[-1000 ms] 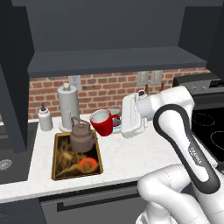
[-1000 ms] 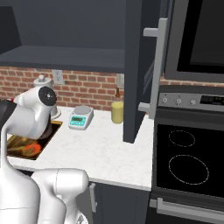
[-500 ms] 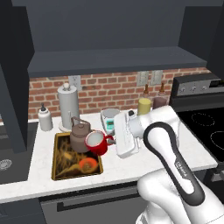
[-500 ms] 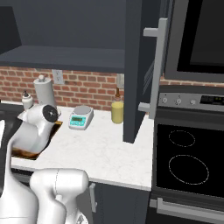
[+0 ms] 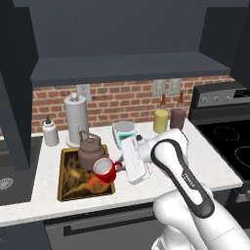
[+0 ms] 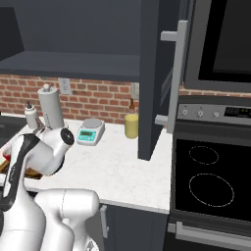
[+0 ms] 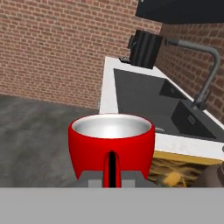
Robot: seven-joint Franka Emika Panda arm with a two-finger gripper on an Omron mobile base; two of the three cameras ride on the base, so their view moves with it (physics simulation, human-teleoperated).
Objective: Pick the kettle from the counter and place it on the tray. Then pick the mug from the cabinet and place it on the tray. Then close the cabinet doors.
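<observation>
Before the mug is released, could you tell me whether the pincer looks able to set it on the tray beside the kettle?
Probably yes: the pincer holds the mug over the tray, and bare tray shows beside the kettle.

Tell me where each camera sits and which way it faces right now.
Left base view: behind-left, facing the counter; arm lower right, gripper holding mug over tray beside kettle.
Right base view: behind-right, facing stove and open cabinet door; arm lower left.
Hand view: along the gripper, mug close up.
Both base views share the scale.
</observation>
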